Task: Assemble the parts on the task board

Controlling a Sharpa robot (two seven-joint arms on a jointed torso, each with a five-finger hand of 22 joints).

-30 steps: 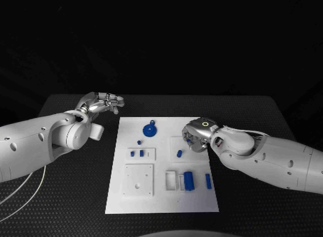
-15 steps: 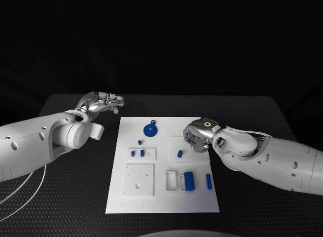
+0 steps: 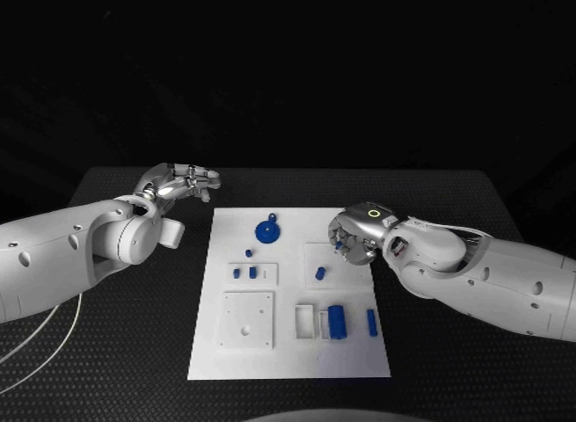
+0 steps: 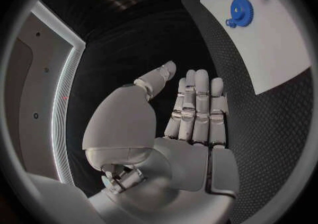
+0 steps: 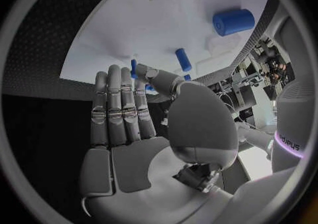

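So the left hand [image 3: 184,183] is parked off the board over the black table [image 3: 135,352], up past the far-left corner of the task board [image 3: 237,360]. In its wrist view the left hand [image 4: 179,123] is flat, fingers straight and side by side, thumb angled off, nothing in it. The blue gear [image 4: 243,11] sits on the white board well ahead of those fingertips and off to the side.

The right hand [image 3: 351,236] hangs over the board's far-right part, wrist bent, palm turned toward the board's middle. Its own wrist view shows the right hand [image 5: 132,128] stretched out too, fingers straight and together, a small blue peg pinched between thumb and fingertips. Farther out there's a bigger blue cylinder [image 5: 233,21].

From the head view, the gear [image 3: 269,231] lies just left of the right hand, a small blue piece [image 3: 321,273] sits right below it, and the blue block [image 3: 337,322] with a slim bar [image 3: 371,323] lie nearer the robot, well apart from both hands.
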